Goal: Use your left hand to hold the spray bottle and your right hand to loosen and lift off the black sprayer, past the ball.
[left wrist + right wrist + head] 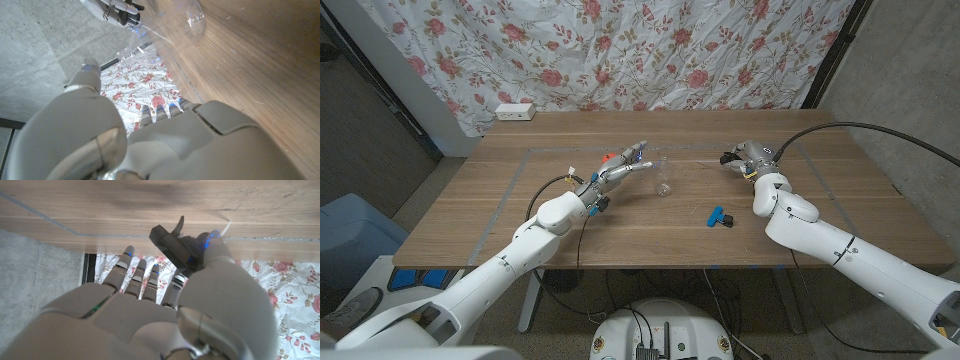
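1. Flowered cloth hangs behind a wooden table with pale tape lines on it.
2. At the middle of the table, the left hand reaches toward 3 o'clock and has its fingers open beside the top of the clear spray bottle, not gripping it. The left wrist view shows the bottle's see-through wall just past the fingertips.
3. At about 2 o'clock from the bottle, well apart from it, the right hand holds the black sprayer, pinched at its fingertips above the wood.
4. Judged from this, the sprayer is already off the bottle and carried aside. What may remain is setting it down and moving the left hand away from the bottle.
5. A small blue clip-like thing lies at roughly 5 o'clock from the bottle; what it is stays unclear.
6. Something orange sits just behind the left hand, partly hidden; it may be the ball, but I cannot tell. The bottle's neck is too faint to make out.
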You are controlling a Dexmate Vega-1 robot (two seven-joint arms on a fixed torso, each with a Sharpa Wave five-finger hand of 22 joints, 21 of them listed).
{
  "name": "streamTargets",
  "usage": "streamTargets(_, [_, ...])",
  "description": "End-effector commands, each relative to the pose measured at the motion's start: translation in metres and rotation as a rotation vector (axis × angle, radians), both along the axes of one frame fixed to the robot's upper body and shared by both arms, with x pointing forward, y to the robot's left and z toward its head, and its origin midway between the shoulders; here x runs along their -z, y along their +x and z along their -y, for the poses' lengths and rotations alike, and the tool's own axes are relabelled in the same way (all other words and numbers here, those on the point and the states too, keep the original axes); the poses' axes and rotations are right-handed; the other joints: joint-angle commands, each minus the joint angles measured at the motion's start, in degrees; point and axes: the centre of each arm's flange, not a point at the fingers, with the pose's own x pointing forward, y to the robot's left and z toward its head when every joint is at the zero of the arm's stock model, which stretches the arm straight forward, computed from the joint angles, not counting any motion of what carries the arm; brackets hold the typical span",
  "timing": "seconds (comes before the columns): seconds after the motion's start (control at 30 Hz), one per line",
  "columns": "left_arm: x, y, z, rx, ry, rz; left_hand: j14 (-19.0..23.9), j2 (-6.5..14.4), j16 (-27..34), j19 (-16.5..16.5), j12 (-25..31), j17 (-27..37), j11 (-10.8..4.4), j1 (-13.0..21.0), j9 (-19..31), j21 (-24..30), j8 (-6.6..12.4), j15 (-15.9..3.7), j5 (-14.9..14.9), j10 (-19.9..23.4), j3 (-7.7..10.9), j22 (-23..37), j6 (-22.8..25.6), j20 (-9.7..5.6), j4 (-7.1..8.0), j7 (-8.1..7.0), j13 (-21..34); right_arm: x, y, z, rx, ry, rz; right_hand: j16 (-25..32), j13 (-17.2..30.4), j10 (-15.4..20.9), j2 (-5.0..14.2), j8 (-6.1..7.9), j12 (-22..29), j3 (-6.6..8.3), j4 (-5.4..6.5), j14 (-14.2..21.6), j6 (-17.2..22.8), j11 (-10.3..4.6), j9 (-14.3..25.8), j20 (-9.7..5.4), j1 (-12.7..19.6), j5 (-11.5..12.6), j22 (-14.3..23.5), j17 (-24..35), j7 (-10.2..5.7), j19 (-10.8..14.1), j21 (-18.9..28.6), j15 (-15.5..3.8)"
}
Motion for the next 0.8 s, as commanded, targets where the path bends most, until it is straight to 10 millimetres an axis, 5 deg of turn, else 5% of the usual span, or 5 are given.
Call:
streamTargets(0.03, [0.008, -0.003, -0.014, -0.019, -0.101, -0.026, -0.1, 0.3, 0.4, -1.7, 0.6, 0.2, 0.08, -0.8, 0.2, 0.3, 0.53, 0.24, 0.0, 0.6, 0.13, 0.2, 0.8, 0.3, 0.47, -0.15, 0.1, 0.003, 0.004, 0.0, -0.017, 0.065, -0.027, -0.1, 0.1, -0.2, 0.45, 3.32, -0.4, -0.34, 0.19, 0.1, 0.5, 0.55, 0.4, 0.29, -1.0, 0.2, 0.3, 0.3, -0.43, 0.2, -0.1, 0.44])
streamTargets(0.8, [0.025, -0.009, -0.034, -0.122, -0.217, -0.046, 1.2, 1.3, 0.6, -0.1, 1.0, 0.2, -0.09, -2.3, 0.2, 0.7, 0.62, -0.09, -0.2, 2.2, 0.14, 0.2, 2.1, 0.45, 0.69, 0.18, 0.1, 0.008, 0.015, 0.0, -0.023, 0.118, -0.066, -0.5, 0.2, -0.8, 0.18, 1.9, -0.8, -0.87, 0.49, -0.4, -2.2, 1.1, -0.6, 0.64, -2.8, 0.3, 0.3, 0.4, -0.37, 0.1, -0.4, 0.99])
